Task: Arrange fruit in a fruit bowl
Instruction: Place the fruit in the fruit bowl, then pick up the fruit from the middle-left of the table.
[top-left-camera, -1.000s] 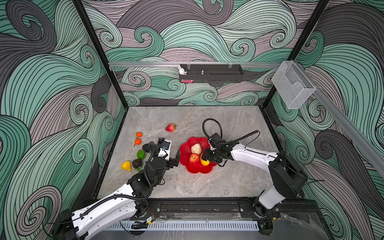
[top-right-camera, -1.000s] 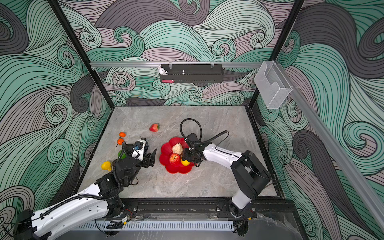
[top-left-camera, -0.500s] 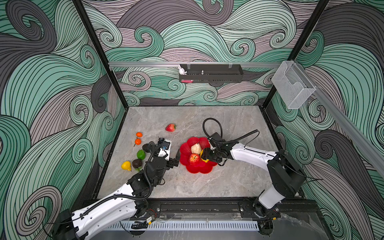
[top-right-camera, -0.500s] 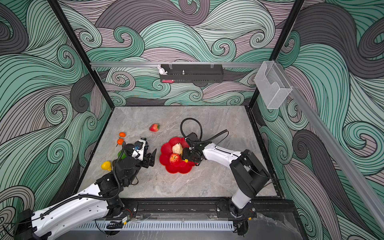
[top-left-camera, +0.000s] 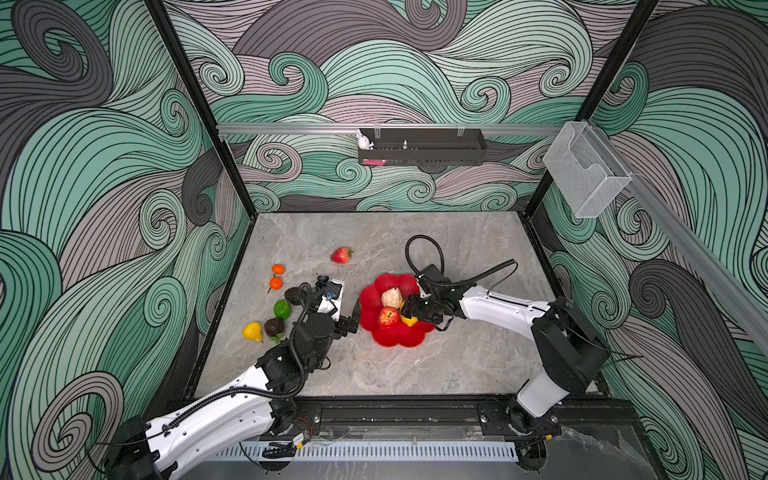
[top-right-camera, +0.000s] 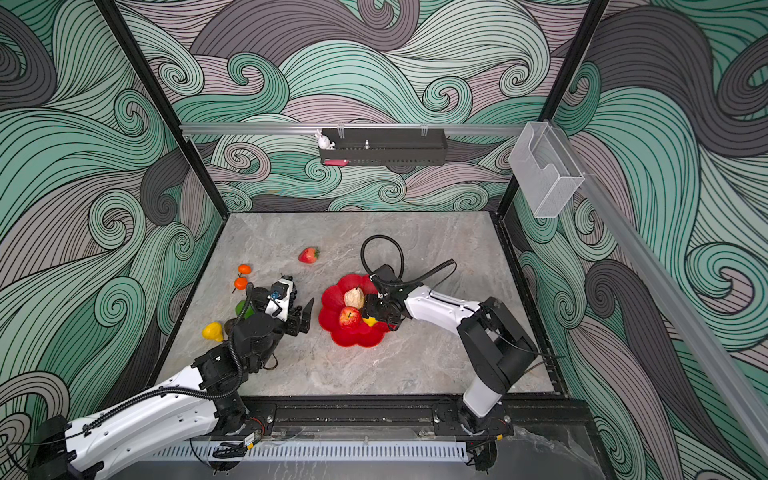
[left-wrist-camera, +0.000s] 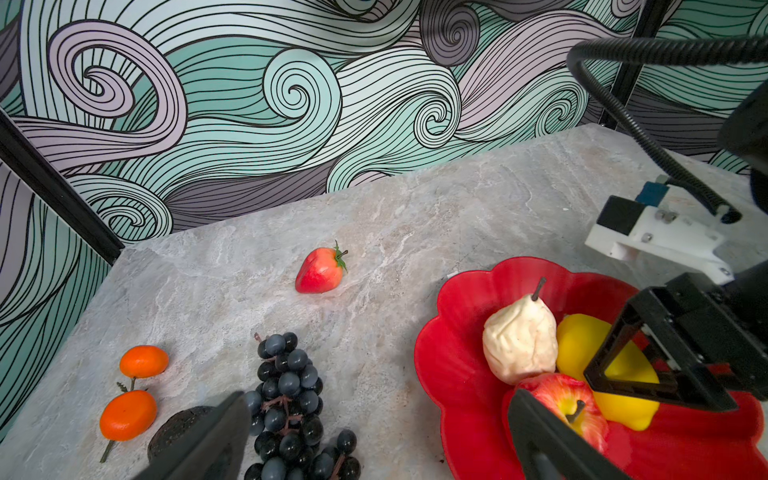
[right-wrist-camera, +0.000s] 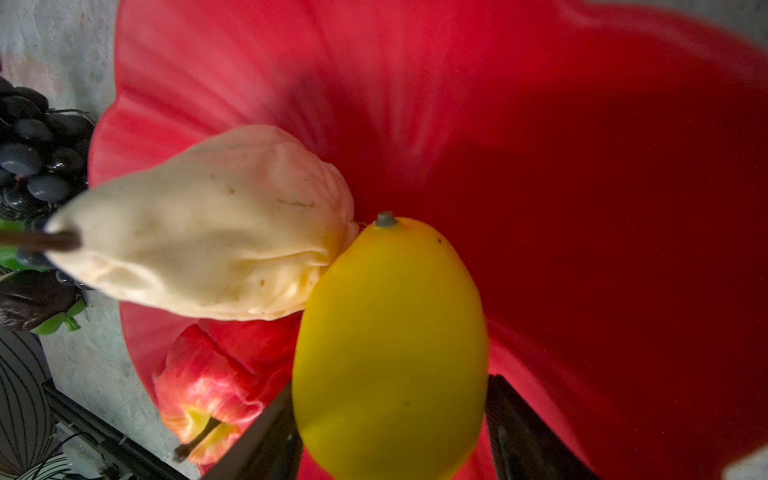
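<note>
Right end effector (top-left-camera: 410, 313) has eased wider around lemon (right-wrist-camera: 390, 345) (grip unclear); left end effector (left-wrist-camera: 376, 401) wide

The grey marbled table (top-left-camera: 415, 365) carries a red bowl (top-left-camera: 399, 341) near its middle in both top views. From the bowl, a strawberry (top-left-camera: 341, 255) lies at 11 o'clock, well apart, and two oranges (top-left-camera: 275, 283) sit close together at 10 o'clock. Out at 9 o'clock are grapes (left-wrist-camera: 286, 390), a lime (top-left-camera: 282, 308), a dark avocado (top-left-camera: 274, 326) and, farthest out near the table's edge, a yellow pear (top-left-camera: 252, 331).
</note>
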